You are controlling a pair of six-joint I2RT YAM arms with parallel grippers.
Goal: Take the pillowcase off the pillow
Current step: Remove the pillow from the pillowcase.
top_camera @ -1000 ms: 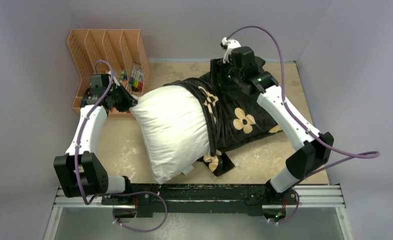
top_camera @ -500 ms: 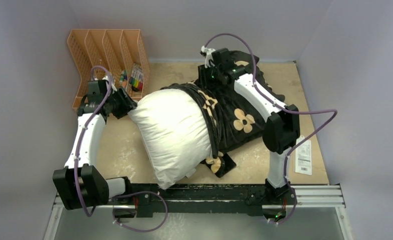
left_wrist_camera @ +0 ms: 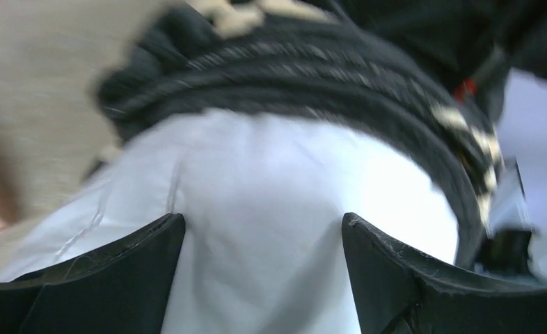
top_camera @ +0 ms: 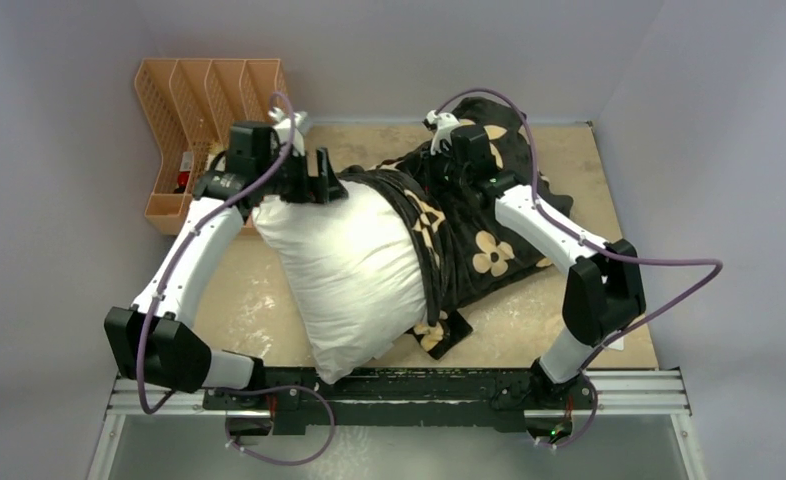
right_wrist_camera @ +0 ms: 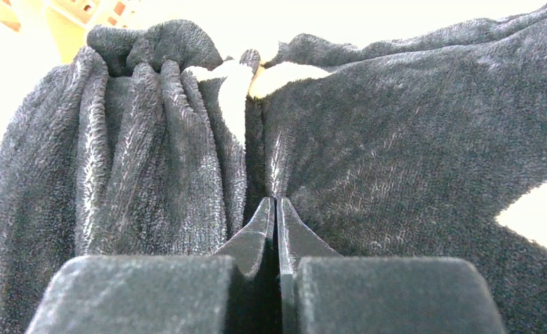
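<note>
we are looking at a pillowcase (top_camera: 459,250) of thick black plush, printed with tan flowers and four-point stars. it is bunching into deep ridges around the right-hand half of a plain white pillow (top_camera: 354,270). the pillow is puffy, smooth-skinned and lightly creased, and its bare half is bulging out of the cover's gathered mouth toward the left arm.

the left gripper (left_wrist_camera: 264,223) is standing wide, its two black wedge-shaped fingers (left_wrist_camera: 117,278) spread with white pillow cloth filling the gap between them. we cannot tell whether they are touching it. just beyond its tips the rolled black hem of the pillowcase is curving across like a thick rope, though this view is blurred.

the right gripper (right_wrist_camera: 276,205) is pinching shut on a fold of the pillowcase, and the pile is puckering into pleats that fan away from its tips.

only the overhead view is giving the whole layout. the pillow is lying diagonally on the speckled tan table (top_camera: 239,300), with the left gripper at its far corner and the right gripper at the pillowcase's far edge. an orange perforated file organizer (top_camera: 184,100) is standing behind the left gripper. only the right wrist view is showing the plush fibres themselves, fine and combed.
</note>
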